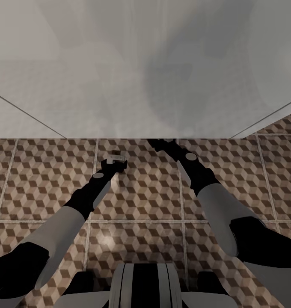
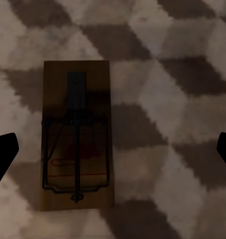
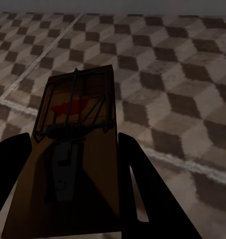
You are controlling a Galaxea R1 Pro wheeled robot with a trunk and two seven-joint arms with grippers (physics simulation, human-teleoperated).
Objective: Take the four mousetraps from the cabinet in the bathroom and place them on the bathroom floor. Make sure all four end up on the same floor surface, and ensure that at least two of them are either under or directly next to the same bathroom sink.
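Clamped in the right claw (image 3: 73, 199), one mousetrap (image 3: 75, 149) hangs above the bathroom floor (image 1: 43, 179); another mousetrap (image 2: 77, 137) lies flat beneath the wide-open left claw (image 2: 113, 149). Released from height, it might bounce or flip.

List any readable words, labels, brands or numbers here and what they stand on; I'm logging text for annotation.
None can be read.
Mousetrap on the bathroom floor: a red mark, no legible letters.
Mousetrap between the right gripper fingers: a red mark, no letters.
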